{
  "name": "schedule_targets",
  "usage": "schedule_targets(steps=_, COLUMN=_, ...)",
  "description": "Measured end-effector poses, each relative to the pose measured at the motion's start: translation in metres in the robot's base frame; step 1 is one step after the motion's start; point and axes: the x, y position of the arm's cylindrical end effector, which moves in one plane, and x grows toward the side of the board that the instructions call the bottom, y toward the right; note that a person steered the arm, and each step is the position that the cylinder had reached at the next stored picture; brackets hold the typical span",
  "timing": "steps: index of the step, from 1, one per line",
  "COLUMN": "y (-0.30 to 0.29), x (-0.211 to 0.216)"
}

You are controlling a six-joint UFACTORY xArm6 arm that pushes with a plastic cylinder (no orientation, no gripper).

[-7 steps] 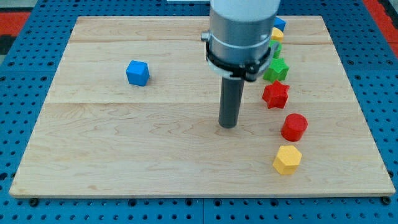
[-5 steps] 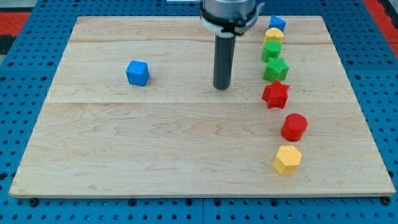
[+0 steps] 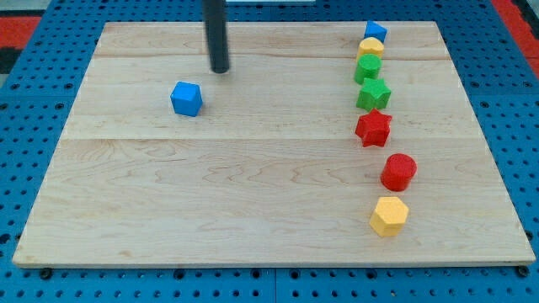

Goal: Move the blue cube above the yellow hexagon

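Wooden planks make up the board (image 3: 269, 210) you are working on, set on a blue pegboard (image 3: 25, 126) that frames it on all sides, with a sliver of red at the view's top corners.

Judge the task as barely begun. The blue cube (image 3: 186, 98) sits in the board's upper left part, well apart from the yellow hexagon (image 3: 388, 216), which lies near the lower right corner. For the job to count as done, you would need the cube across the board and just above that hexagon; a red cylinder-like block (image 3: 398, 172) already sits in that place, so the gap looks tight.

Next in size, the rod comes down from the top edge, and my tip (image 3: 220, 71) rests on the wood just above and to the right of the blue cube, near it but not touching. It is a bare rod carrying nothing, with no jaws to open or close.

Along the right side runs a column of blocks: a red star (image 3: 373, 128), a green star (image 3: 373, 93), a second green block (image 3: 368, 67), a yellow block (image 3: 370, 48) and a small blue block (image 3: 375, 32) at the top edge.

You cannot see the arm itself; the rod is cut off at the view's top. The top three blocks in the column crowd each other, so their shapes are, perhaps, not safely read.
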Motion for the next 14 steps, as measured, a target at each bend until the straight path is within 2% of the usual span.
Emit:
schedule_targets(steps=2, y=-0.077, x=0.057)
schedule_targets(steps=3, y=-0.07, x=0.064)
schedule_targets(steps=6, y=0.035, x=0.046)
schedule_targets(steps=9, y=0.05, x=0.104)
schedule_targets(steps=11, y=0.118, x=0.147)
schedule_targets(steps=13, y=0.097, x=0.109)
schedule_targets(steps=14, y=0.078, x=0.11)
